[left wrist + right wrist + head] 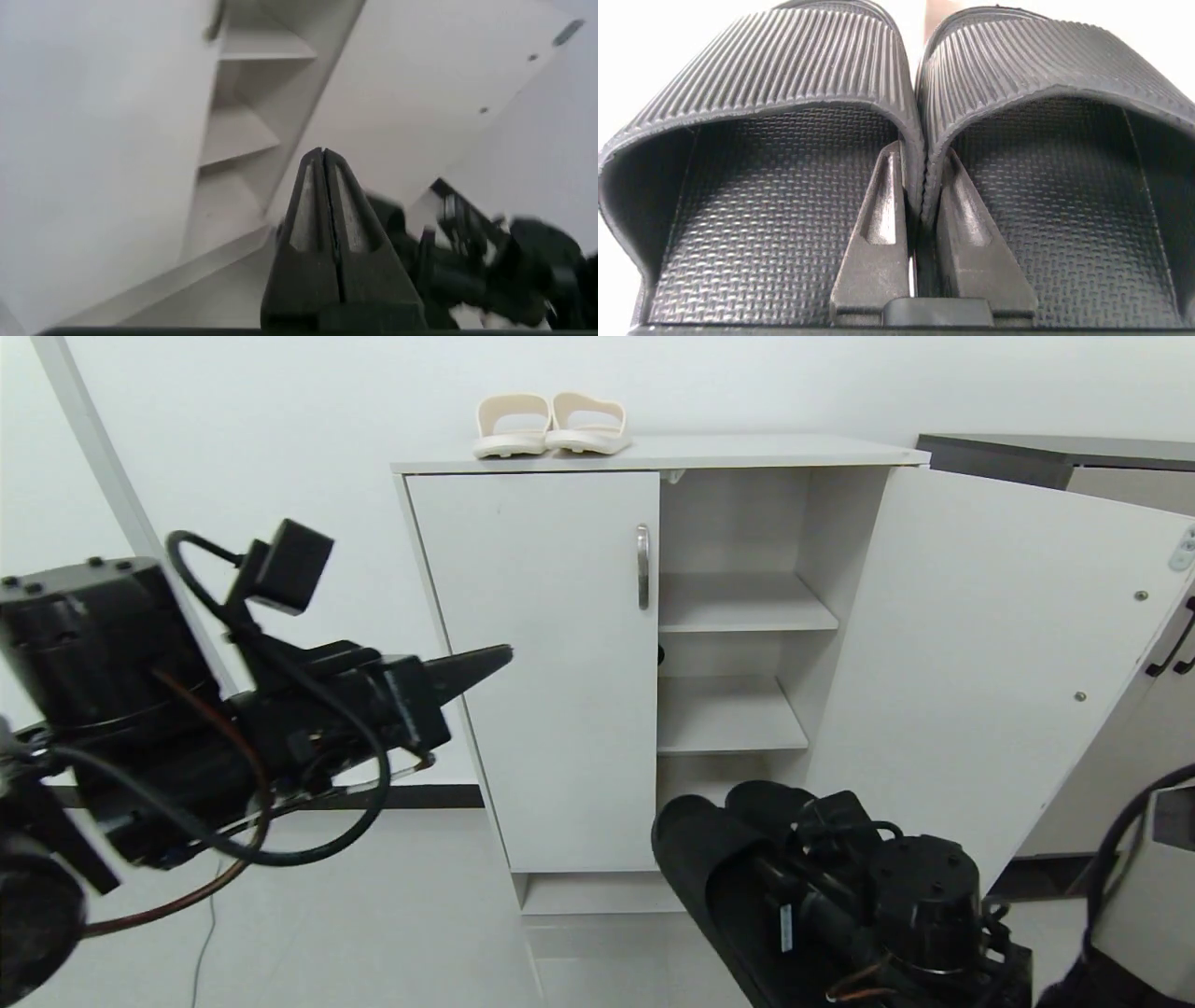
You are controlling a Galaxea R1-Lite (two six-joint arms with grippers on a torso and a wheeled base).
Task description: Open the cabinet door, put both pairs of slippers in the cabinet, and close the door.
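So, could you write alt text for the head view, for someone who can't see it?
A white cabinet stands with its right door open, showing shelves. The right fingers hold black slippers low before the opening; cream slippers sit on top, and the left fingers, shut, hover before the shut left door.

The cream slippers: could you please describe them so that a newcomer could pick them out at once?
Find the white cabinet against the wall, its right door swung open. On its top, toward the left end, sit the cream slippers, side by side. The black slippers hang low in front, in the right gripper; these are the pale pair.
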